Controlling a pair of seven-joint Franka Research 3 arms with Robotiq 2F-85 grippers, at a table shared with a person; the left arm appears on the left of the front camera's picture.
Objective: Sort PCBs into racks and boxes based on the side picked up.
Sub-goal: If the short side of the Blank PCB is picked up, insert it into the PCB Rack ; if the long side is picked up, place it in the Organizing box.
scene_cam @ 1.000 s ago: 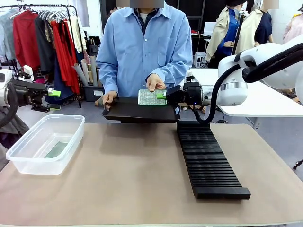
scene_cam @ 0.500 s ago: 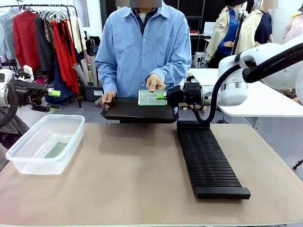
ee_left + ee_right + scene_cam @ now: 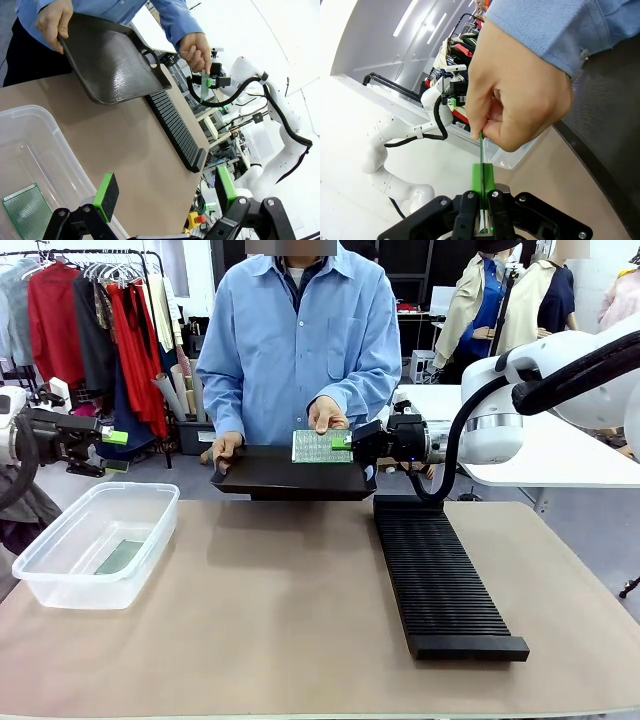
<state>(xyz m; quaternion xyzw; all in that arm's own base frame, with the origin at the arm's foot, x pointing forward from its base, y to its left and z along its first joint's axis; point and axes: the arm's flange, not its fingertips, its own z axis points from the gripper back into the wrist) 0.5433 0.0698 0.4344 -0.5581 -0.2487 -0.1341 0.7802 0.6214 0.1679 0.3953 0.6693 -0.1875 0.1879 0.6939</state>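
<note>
Green pads of the right gripper (image 3: pixel 483 176) clamp the thin, speckled pale-green circuit board (image 3: pixel 318 446), also pinched by the person's hand (image 3: pixel 327 415) beside a textured black tray (image 3: pixel 290 475). The left gripper (image 3: pixel 165 192), jaws spread, hangs near a clear plastic tub (image 3: pixel 70 590) holding another perforated board (image 3: pixel 27 210).

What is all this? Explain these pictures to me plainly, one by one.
Two white robot arms share a table with a person in a blue shirt. The wide picture looks across the table from between the arms; the other two come from cameras on each arm's wrist. On the table lie a clear tub with one green circuit board inside and a long black slotted rack. The person holds a black tray in one hand and, with the other hand, a second board, on which the right pincer is shut. The left pincer hangs open, off to the side.
</note>
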